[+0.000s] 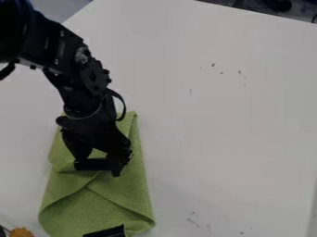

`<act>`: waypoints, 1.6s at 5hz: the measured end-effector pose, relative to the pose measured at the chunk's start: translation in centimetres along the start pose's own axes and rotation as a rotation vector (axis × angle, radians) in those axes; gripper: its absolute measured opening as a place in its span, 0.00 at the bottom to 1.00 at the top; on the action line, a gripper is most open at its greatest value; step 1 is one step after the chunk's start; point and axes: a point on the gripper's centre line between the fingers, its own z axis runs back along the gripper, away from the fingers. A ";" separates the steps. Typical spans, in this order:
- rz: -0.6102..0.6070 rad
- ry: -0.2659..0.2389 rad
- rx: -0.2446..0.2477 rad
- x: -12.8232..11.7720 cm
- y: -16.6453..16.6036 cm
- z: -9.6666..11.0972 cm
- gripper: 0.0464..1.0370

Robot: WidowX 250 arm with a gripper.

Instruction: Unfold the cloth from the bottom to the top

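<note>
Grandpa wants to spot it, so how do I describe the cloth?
Start at the big white table and follow the black robot arm down to the lower left. Under its gripper lies the cloth, folded and longer than it is wide. It is plain green, unlike the orange thing in the bottom left corner.

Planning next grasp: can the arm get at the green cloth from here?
Likely yes: the gripper hangs over the cloth, nothing visibly between them. The black object at its bottom end could hamper a grab there.
</note>
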 end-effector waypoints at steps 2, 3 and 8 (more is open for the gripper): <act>-0.012 0.010 -0.027 0.0 0.6 -1.1 0.96; -0.045 0.012 -0.022 0.8 0.8 -1.0 0.96; -0.043 -0.011 -0.030 0.8 0.9 -1.9 0.28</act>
